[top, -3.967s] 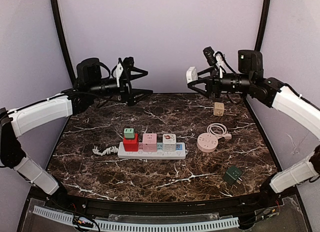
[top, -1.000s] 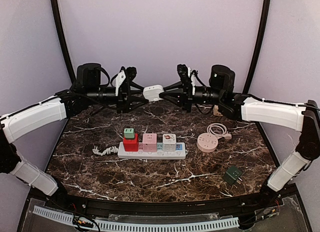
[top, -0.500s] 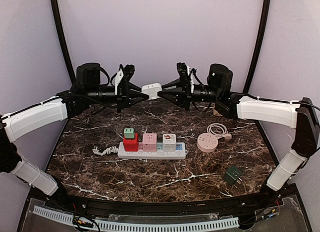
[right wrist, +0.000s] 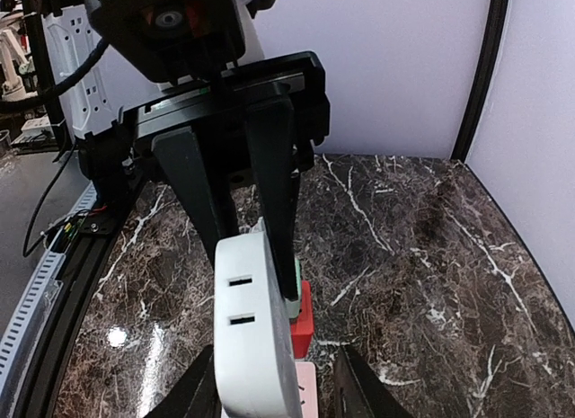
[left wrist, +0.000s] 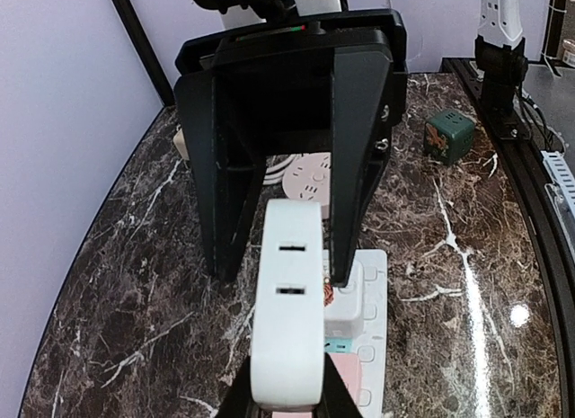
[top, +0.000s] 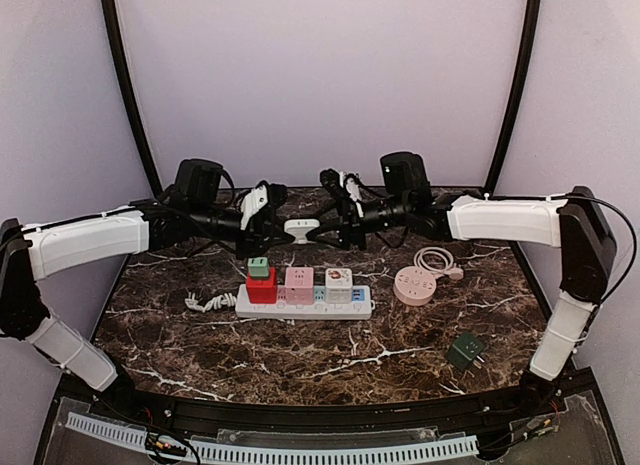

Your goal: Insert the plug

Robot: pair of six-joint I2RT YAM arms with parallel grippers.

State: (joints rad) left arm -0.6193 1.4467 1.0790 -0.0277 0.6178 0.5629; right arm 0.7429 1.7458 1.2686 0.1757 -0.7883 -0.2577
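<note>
The left end effector (top: 285, 230) is clamped tight on one end of the white plug (top: 297, 226), holding it in the air above the marbled desk (top: 200, 355), just behind the white power strip (top: 300, 311). The right end effector (top: 318, 228) faces it, its jaws parted around the plug's other end, with a gap showing on one side.

White plug (top: 298, 227) level, midair above power strip (top: 345, 310)

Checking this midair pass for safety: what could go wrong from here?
1. The left end effector pinches only one end of the white adapter in midair; it may pivot or drop.
2. Fingers of the open right end effector flank the adapter closely; pulling away could snag it.
3. The power strip carries cube plugs, so room is tight.
</note>
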